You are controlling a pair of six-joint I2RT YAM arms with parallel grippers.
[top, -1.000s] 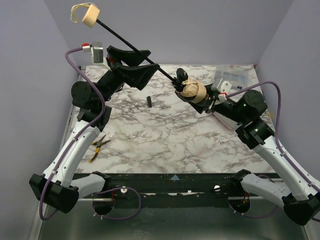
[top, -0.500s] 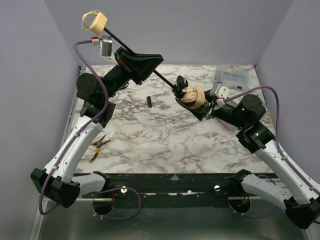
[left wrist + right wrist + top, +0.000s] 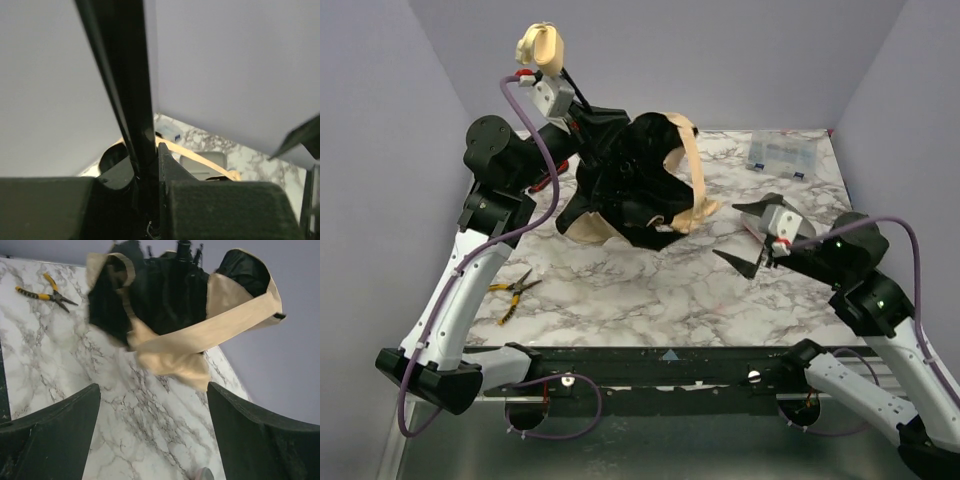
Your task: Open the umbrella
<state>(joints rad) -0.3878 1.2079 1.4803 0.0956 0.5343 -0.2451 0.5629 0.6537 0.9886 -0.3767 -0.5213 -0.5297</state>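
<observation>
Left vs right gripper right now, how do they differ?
Left gripper is shut on the umbrella shaft; right gripper is open, holding nothing. Left sits raised at the back left by the handle; right sits lower, to the umbrella's right, not touching it. Both face the umbrella.

Soft, even light fills all three views. The white marble-patterned desk [image 3: 650,290] shows no glare and only faint, soft-edged shadows. The top view is sharp. In the right wrist view, blur smears the fabric of the peach-and-black folding umbrella [image 3: 175,340], and the right pincer [image 3: 152,387] has dark, unfocused fingers. The left wrist view is dim along its lower edge, with the thin black shaft [image 3: 135,100] close and blurred.
</observation>
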